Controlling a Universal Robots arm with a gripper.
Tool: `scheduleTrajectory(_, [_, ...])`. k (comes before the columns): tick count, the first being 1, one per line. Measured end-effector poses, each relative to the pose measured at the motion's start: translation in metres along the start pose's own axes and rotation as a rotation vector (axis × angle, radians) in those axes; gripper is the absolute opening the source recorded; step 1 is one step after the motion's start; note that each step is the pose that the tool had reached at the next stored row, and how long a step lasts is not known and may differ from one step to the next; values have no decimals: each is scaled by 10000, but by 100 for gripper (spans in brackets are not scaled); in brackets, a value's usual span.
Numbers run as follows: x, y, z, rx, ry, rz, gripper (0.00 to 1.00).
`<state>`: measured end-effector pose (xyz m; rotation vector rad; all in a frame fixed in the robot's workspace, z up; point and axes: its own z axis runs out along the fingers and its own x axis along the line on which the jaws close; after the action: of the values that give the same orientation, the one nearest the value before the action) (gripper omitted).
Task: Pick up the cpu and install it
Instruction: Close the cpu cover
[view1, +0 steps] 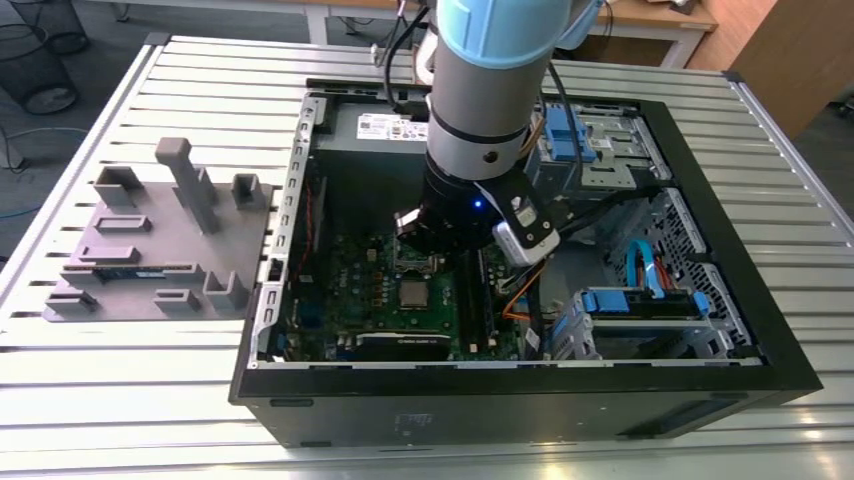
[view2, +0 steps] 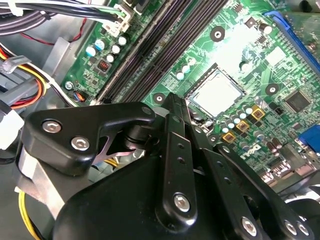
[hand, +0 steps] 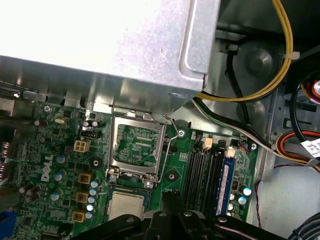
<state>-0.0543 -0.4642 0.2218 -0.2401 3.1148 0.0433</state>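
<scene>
**A:** Claw (view2: 176, 100)?
**B:** Pressed together, pinching nothing, tip low over the board (view2: 280, 65).
**A:** The cpu (view2: 216, 94)?
**B:** Lying in its socket, just beside the tip. The frame (hand: 136, 170) stands flipped open.
**A:** Risk?
**B:** If the chip sits skewed, a push from the claw could bend pins. A sideways brush could knock it askew, since nothing clamps it.

In the exterior view we see the arm (view1: 481, 110) run off the top edge, and it hides the part of the board (view1: 354, 290) behind the gripper (view1: 424, 248). In the first wrist view the gripper's links cover the nearest edge of the cpu (hand: 127, 204), and the metal box (hand: 100, 45) beyond the gripper runs past the edge.
</scene>
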Motion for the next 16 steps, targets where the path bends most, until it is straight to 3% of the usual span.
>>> scheduleTrajectory(4, [-2,18,2,4,-52,-2,11])
scheduleTrajectory(16, [-52,116,9,5,-56,-2,11])
